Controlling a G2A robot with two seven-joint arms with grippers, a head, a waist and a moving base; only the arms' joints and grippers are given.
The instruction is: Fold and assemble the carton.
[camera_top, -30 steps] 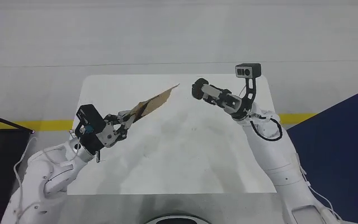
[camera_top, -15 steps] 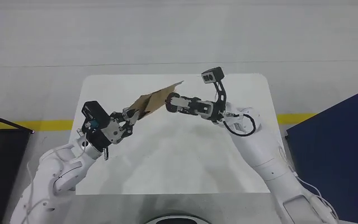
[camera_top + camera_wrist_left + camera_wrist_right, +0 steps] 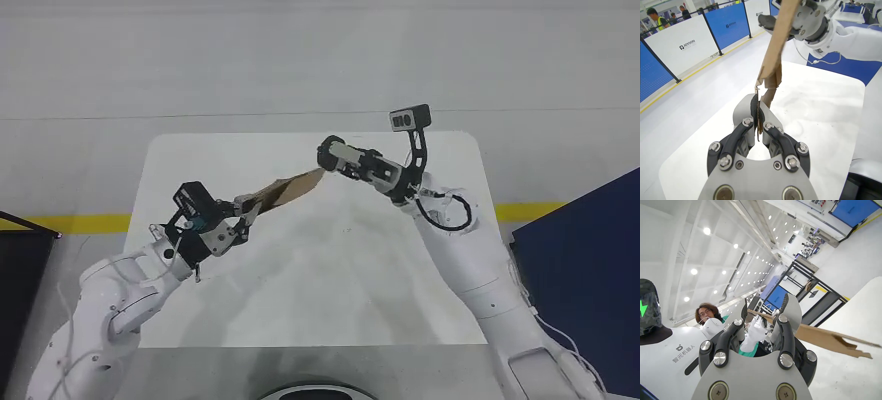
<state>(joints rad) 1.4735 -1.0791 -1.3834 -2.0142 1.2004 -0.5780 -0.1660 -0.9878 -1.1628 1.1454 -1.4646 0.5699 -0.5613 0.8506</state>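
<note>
left fingers point(image 3: 753, 106) clamped on near edge of carton point(image 3: 776, 47). It is flat, held off the tabletop point(image 3: 350, 290) around its 11 o'clock, slanting toward 2 o'clock. right fingers point(image 3: 793, 308) spread wide at the far end. Step: second grasp before opening. Next, likely: right fingers close squarely on one panel.

White table point(image 3: 400, 290), rounded corners, matte top. Faint grey scuffs and smudges point(image 3: 330, 250) spread over its middle, a few small dark specks among them. It stands on a pale grey floor point(image 3: 300, 60) with a yellow line point(image 3: 90, 222) passing behind it.
</note>
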